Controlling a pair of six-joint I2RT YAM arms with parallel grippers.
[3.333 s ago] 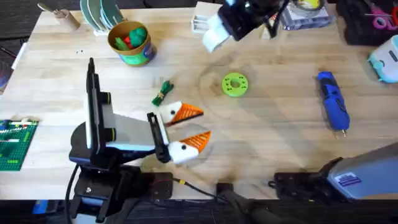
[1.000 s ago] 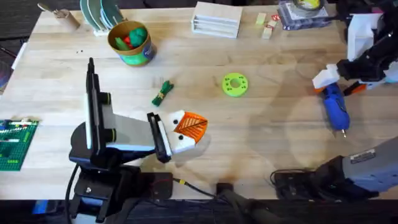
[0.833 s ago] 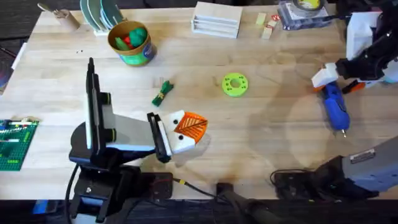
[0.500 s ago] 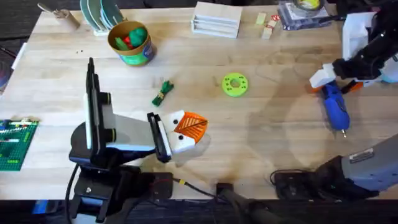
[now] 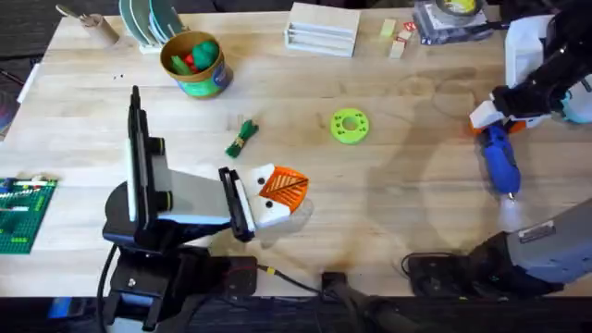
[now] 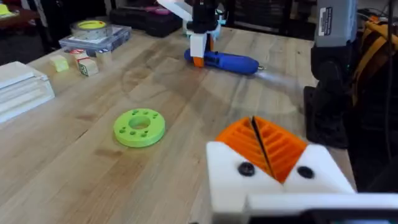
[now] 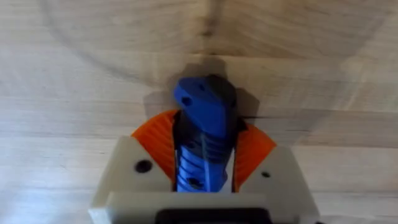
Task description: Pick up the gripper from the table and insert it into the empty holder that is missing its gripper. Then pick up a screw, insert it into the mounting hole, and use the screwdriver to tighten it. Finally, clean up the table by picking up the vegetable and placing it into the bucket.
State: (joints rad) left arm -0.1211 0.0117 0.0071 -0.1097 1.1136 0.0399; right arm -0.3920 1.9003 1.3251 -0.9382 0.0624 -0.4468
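At the table's right edge, the right gripper (image 5: 499, 122) clamps the screwdriver (image 5: 500, 163) (handle end hidden).

green disc (image 5: 350, 126) mid-table, Lego plate (image 5: 20, 215) left edge, white box (image 5: 322, 30) far side

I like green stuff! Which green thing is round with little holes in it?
The bright green disc mid-table. The leafy vegetable is darker and stringy; the bucket is a can holding toys.
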